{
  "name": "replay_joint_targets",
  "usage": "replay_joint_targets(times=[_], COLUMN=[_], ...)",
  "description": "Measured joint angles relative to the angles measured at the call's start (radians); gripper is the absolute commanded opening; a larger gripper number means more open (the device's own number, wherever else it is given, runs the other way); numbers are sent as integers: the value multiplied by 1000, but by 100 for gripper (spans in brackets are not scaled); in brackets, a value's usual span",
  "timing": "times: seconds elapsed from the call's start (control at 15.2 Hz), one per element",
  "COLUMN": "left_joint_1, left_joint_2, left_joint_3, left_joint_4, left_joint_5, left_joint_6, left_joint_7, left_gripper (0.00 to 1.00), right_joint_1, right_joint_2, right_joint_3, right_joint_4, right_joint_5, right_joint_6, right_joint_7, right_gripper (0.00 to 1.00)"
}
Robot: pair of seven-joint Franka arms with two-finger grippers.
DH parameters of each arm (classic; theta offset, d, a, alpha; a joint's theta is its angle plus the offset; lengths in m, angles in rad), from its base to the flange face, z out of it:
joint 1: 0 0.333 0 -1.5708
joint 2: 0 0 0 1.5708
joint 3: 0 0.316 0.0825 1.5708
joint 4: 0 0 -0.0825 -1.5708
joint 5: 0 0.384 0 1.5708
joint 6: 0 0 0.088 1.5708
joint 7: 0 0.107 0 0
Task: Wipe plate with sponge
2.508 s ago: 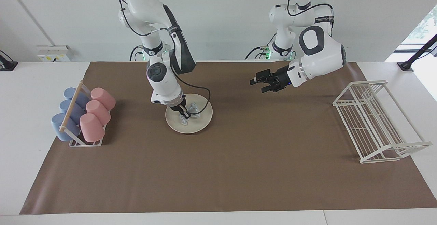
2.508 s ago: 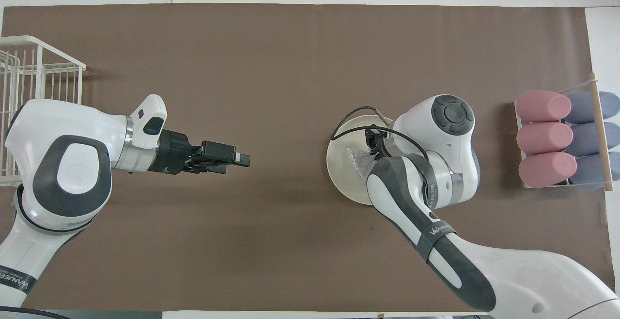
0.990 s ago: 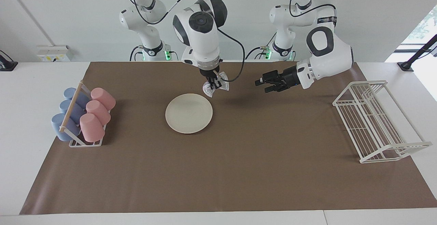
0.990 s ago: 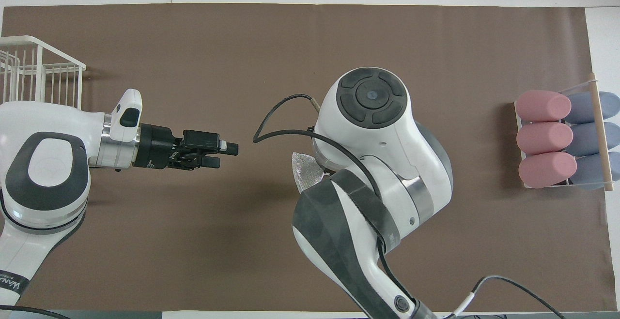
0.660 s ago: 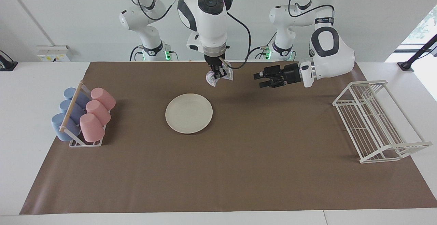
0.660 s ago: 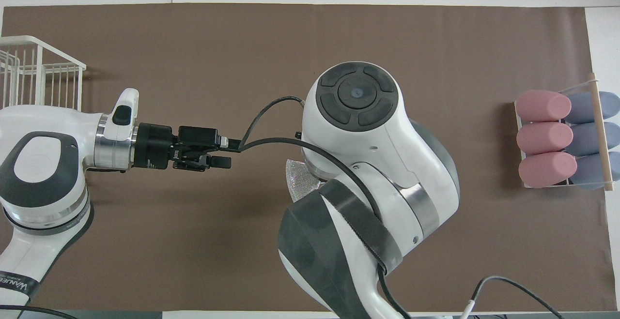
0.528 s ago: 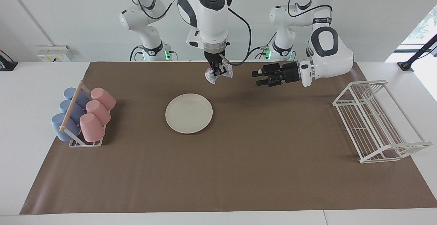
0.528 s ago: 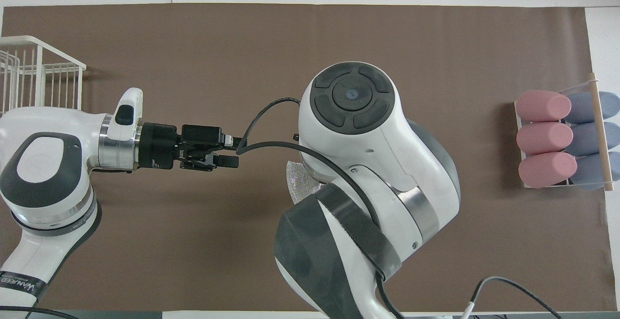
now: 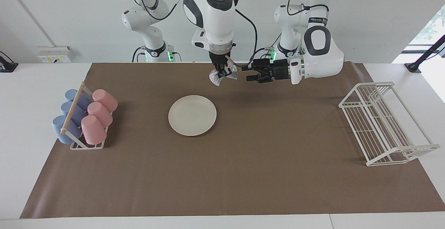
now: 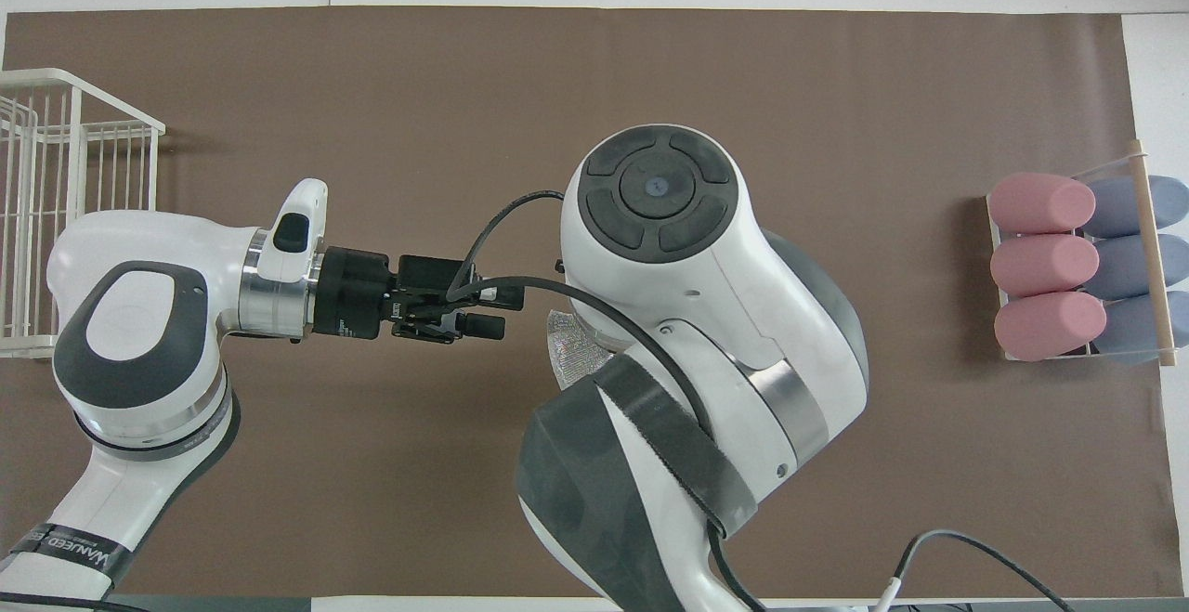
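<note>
The pink and blue cups [image 9: 85,116] lay in their holder at the right arm's end. The plate [image 9: 192,115] sat flat on the brown mat. Above the mat, the right gripper [image 9: 221,74] pinched the sponge [image 9: 222,75]. Just beside it, the left gripper [image 9: 248,72] hung with fingers apart. The wire rack [image 9: 382,123] stood at the left arm's end.

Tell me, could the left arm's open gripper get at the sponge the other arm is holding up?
Probably yes. The left gripper hangs open beside the sponge, which dangles from the shut right gripper above the mat, with only the right arm's cable between them.
</note>
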Motion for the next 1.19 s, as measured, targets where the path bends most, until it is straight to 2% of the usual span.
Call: replay_joint_targets(times=[0.13, 0.2, 0.26, 0.33, 0.46, 0.53, 1.12, 1.19], left_joint_1=[-34, -44, -50, -52, -52, -52, -55, -55], left_joint_2=[0, 0, 0, 0, -1, -1, -3, -4], left_joint_3=[-1, -2, -2, -2, 0, 0, -2, -2], left_joint_4=[-8, -13, -16, -18, -19, -19, -21, -21], left_joint_5=[-16, -19, -20, -20, -20, -21, -52, -52], left_joint_6=[40, 51, 55, 57, 57, 57, 57, 57], left_joint_7=[0, 0, 0, 0, 0, 0, -8, -11], left_gripper=[98, 91, 78, 58, 7, 0, 0, 0], right_joint_1=[0, 0, 0, 0, 0, 0, 0, 0], right_joint_2=[0, 0, 0, 0, 0, 0, 0, 0], right_joint_3=[0, 0, 0, 0, 0, 0, 0, 0], right_joint_4=[0, 1, 1, 1, 1, 1, 1, 1], right_joint_5=[0, 0, 0, 0, 0, 0, 0, 0], right_joint_6=[0, 1, 1, 1, 1, 1, 1, 1], right_joint_7=[0, 0, 0, 0, 0, 0, 0, 0], right_gripper=[0, 0, 0, 0, 0, 0, 0, 5])
